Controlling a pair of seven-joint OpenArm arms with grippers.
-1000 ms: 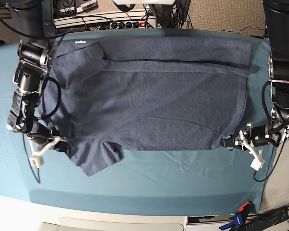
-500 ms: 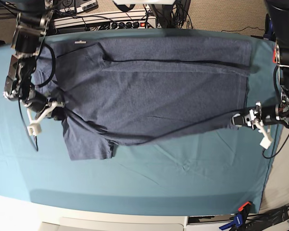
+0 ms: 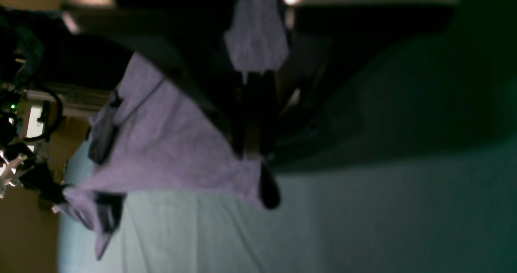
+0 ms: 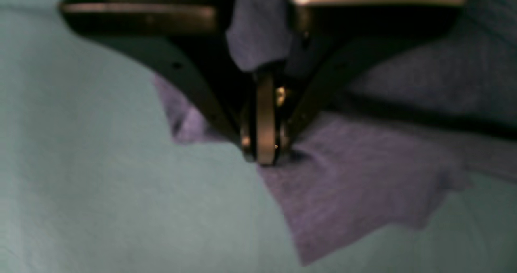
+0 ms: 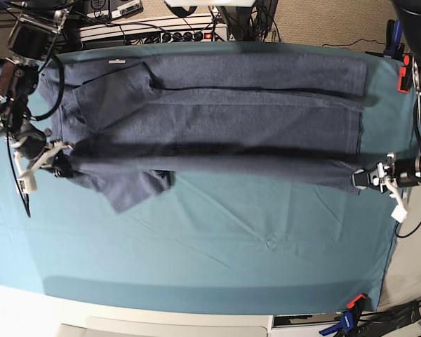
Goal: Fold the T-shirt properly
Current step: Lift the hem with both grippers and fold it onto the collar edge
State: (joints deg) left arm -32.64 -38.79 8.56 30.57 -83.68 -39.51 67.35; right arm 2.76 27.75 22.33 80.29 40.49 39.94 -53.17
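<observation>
The dark blue-grey T-shirt point(image 5: 217, 119) lies across the far half of the teal table cloth point(image 5: 252, 246), plain side up. Its near edge is lifted off the cloth and stretched taut between my two grippers. My left gripper point(image 5: 358, 178), at the base view's right, is shut on the hem corner; the fabric point(image 3: 169, 148) hangs from it in the left wrist view. My right gripper point(image 5: 62, 167), at the base view's left, is shut on the shirt by the sleeve point(image 5: 130, 188), which hangs down. In the right wrist view the fabric point(image 4: 355, 184) drapes below the shut fingers point(image 4: 264, 139).
A power strip and cables point(image 5: 161, 31) sit behind the table's far edge. A blue and orange clamp point(image 5: 347, 316) holds the cloth at the near right corner. A wrinkle point(image 5: 270, 242) marks the cloth in front of the shirt.
Both grippers have carried the shirt's near edge up and towards the far side. The lifted edge now hangs further back over the shirt, and the sleeve has risen with it.
</observation>
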